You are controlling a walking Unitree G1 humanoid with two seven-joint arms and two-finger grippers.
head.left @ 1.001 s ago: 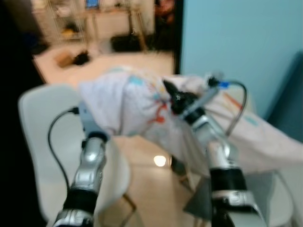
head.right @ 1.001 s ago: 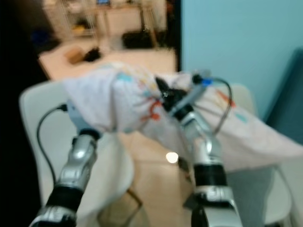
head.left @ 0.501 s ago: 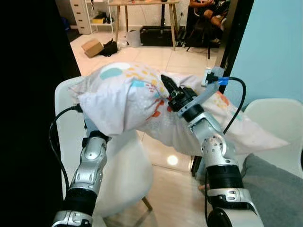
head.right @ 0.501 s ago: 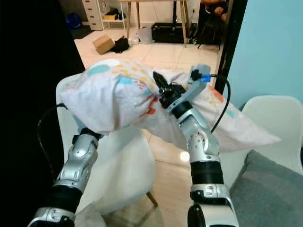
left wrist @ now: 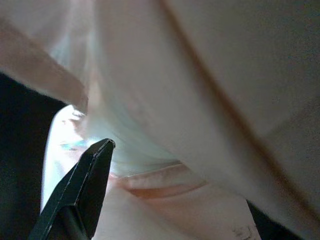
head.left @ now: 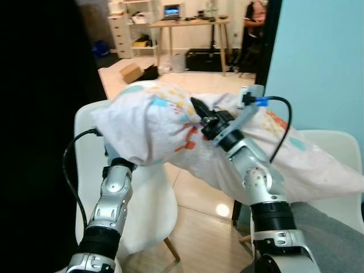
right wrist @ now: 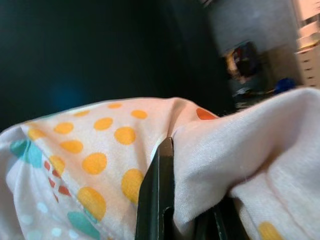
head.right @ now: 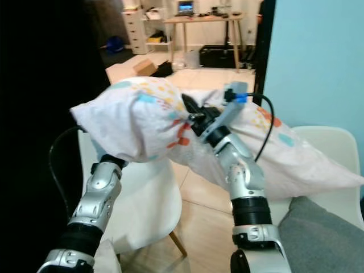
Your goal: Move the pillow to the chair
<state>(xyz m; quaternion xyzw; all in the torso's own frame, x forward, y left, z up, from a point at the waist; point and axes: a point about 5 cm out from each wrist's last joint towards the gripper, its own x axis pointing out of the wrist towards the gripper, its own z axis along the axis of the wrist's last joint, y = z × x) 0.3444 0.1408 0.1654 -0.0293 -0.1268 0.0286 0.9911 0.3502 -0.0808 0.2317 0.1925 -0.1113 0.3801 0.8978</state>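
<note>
Both silver arms reach up and forward from the bottom of the head views. The left arm rises from the lower left, its forearm nearly vertical, a black cable looping off its wrist toward the left edge; the left end effector (left wrist: 82,195) is buried under cloth at centre left, and in the left wrist view one black finger shows with fabric pressed against it. The right arm climbs from the lower right, bent at the elbow and slanting up and leftward. The right end effector (head.left: 200,112) sits at the frame's upper middle, its black fingers (right wrist: 156,200) clamped on a fold of the pillow (head.left: 153,122).
</note>
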